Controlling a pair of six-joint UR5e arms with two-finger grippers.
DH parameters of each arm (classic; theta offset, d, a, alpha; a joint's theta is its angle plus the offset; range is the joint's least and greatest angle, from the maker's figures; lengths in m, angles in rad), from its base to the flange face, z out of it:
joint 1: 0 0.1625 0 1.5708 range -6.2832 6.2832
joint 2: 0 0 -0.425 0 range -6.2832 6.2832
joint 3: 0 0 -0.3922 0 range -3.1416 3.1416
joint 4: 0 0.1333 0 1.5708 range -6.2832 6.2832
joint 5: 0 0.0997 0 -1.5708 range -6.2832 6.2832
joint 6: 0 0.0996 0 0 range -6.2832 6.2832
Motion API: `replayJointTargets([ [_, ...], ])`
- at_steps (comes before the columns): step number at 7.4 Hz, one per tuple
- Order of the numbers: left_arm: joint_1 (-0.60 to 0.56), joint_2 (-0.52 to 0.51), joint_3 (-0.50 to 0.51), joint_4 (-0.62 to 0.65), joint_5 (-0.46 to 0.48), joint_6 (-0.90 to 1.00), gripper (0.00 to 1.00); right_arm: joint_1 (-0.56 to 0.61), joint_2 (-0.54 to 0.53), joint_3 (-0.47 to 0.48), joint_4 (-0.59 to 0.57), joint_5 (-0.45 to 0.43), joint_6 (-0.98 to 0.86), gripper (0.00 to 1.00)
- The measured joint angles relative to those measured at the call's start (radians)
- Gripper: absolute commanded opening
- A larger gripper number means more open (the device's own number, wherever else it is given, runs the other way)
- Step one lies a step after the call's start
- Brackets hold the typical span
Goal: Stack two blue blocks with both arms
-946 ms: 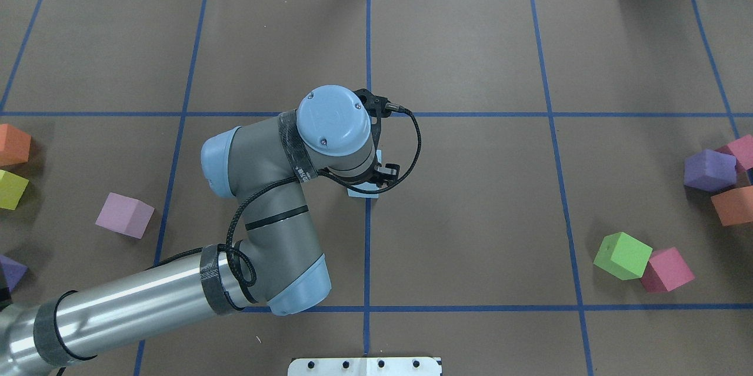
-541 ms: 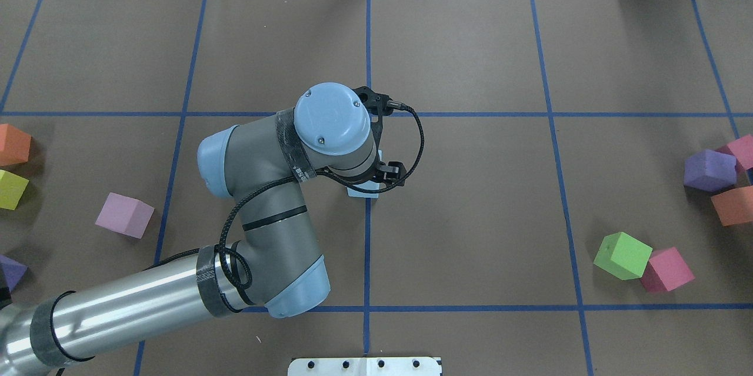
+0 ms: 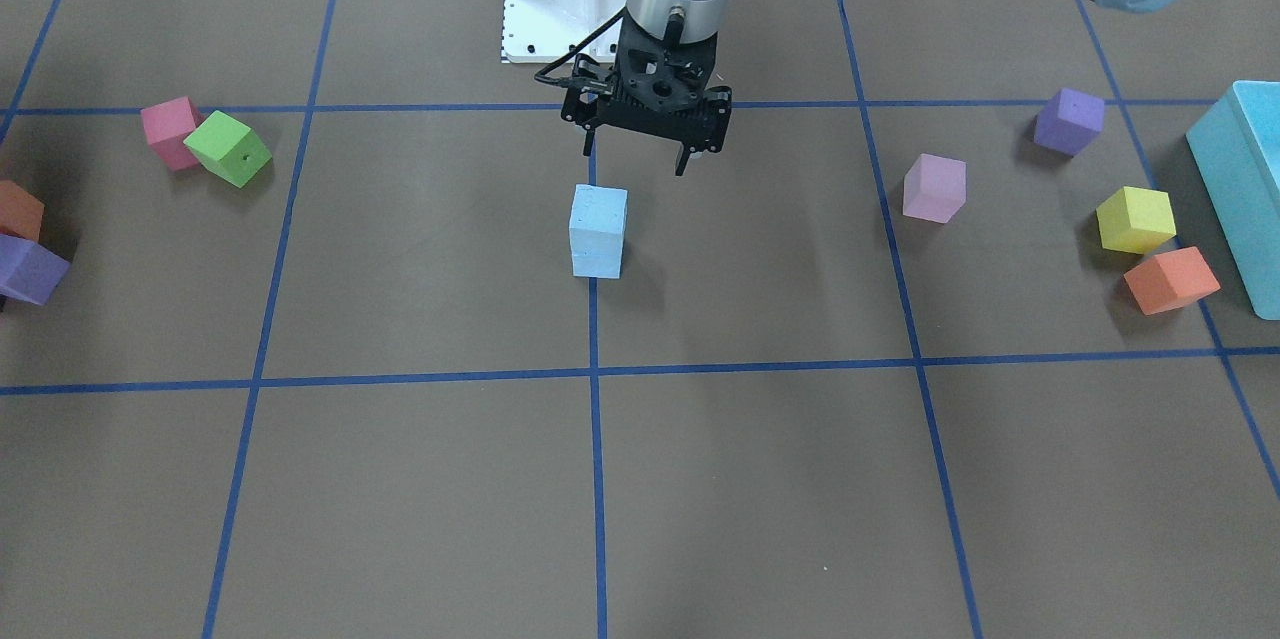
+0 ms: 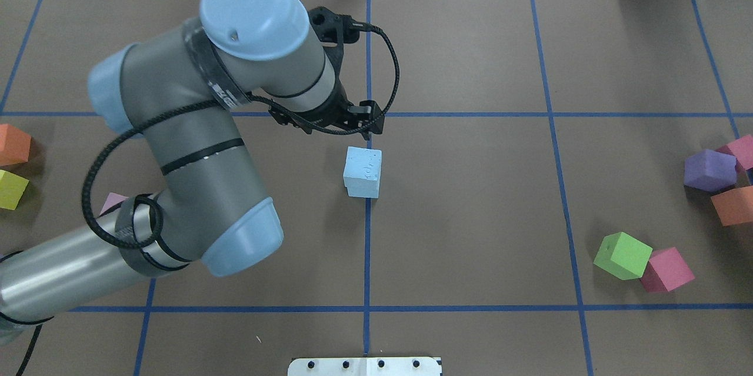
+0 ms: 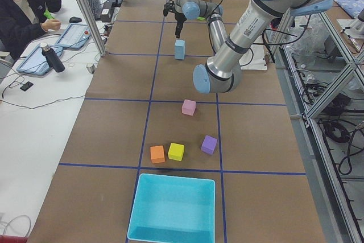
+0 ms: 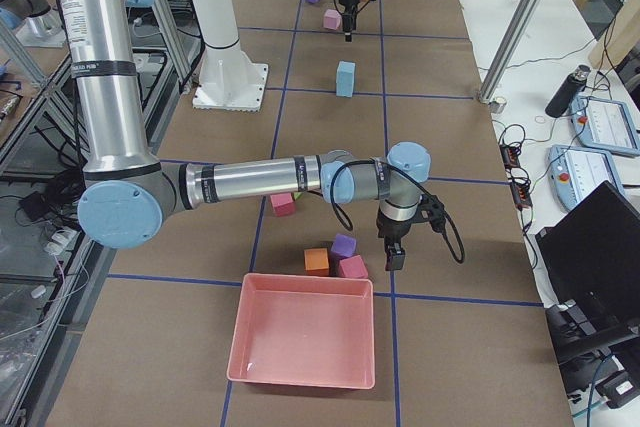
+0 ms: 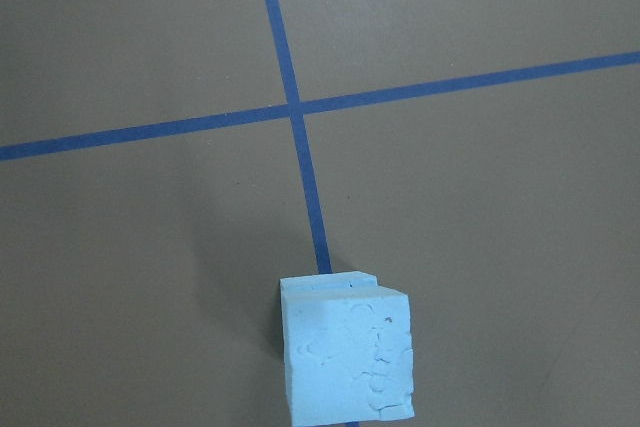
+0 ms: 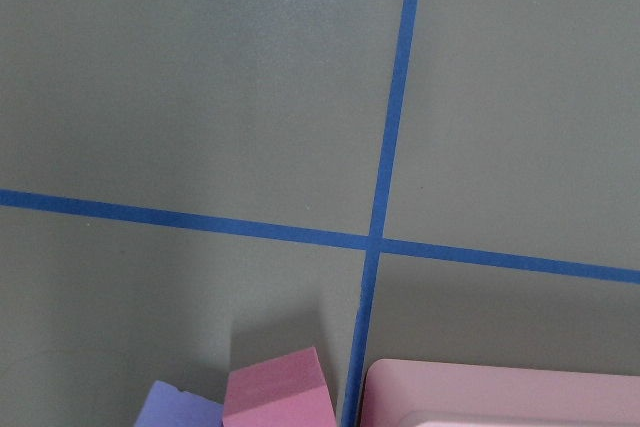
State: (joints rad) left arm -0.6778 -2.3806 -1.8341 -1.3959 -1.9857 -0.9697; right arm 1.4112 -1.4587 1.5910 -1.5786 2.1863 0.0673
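Already the two blue blocks stand as one column near the middle of the table: the upper block sits on the lower block, and the pair rests on a blue tape line, between two of its crossings. In the left wrist view the upper block covers nearly all of the one beneath, with only a thin ledge of the lower block showing along one edge, so the column looks upright with a slight offset. The left gripper hangs above the column, its jaws spread wide, holding nothing and touching neither block. I judge the stacking itself done, and what seems left is only for that arm to draw clear without brushing the column. Farther out lie cubes that play no part. A lilac cube, a yellow cube and an orange cube lie toward the turquoise box on the robot's left side, and a green cube lies just beside a pink cube on the other. The right gripper shows in the side view from the robot's right, low over the table near the pink tray and well apart from the column. Whether its jaws are wide or narrow I cannot tell.
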Motion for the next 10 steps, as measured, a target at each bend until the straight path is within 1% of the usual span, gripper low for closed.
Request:
replayJointTargets([
  [1, -0.08, 0.056, -0.02, 0.009, -0.047, 0.108, 0.98, 0.0, -0.002, 0.0, 0.0, 0.001, 0.0, 1.0],
  [3, -0.298, 0.231, -0.036, 0.014, -0.183, 0.402, 0.98, 0.0, -0.012, 0.0, 0.0, 0.003, -0.001, 1.0],
  [4, -0.405, 0.325, -0.024, 0.014, -0.242, 0.56, 0.98, 0.0, -0.016, 0.0, 0.0, 0.004, -0.001, 1.0],
  [5, -0.512, 0.42, 0.005, 0.012, -0.277, 0.73, 0.98, 0.006, -0.02, 0.0, 0.0, 0.012, -0.004, 1.0],
  [6, -0.613, 0.494, 0.059, 0.006, -0.3, 0.881, 0.98, 0.025, -0.026, 0.001, -0.003, 0.029, -0.01, 1.0],
  [8, -0.782, 0.595, 0.214, -0.004, -0.352, 1.118, 0.98, 0.09, -0.064, 0.002, -0.002, 0.061, -0.041, 1.0],
  [9, -0.843, 0.62, 0.282, -0.007, -0.364, 1.162, 0.98, 0.12, -0.085, 0.002, -0.002, 0.066, -0.07, 1.0],
  [10, -0.901, 0.64, 0.325, -0.013, -0.37, 1.179, 0.98, 0.142, -0.106, 0.003, 0.0, 0.068, -0.093, 1.0],
])
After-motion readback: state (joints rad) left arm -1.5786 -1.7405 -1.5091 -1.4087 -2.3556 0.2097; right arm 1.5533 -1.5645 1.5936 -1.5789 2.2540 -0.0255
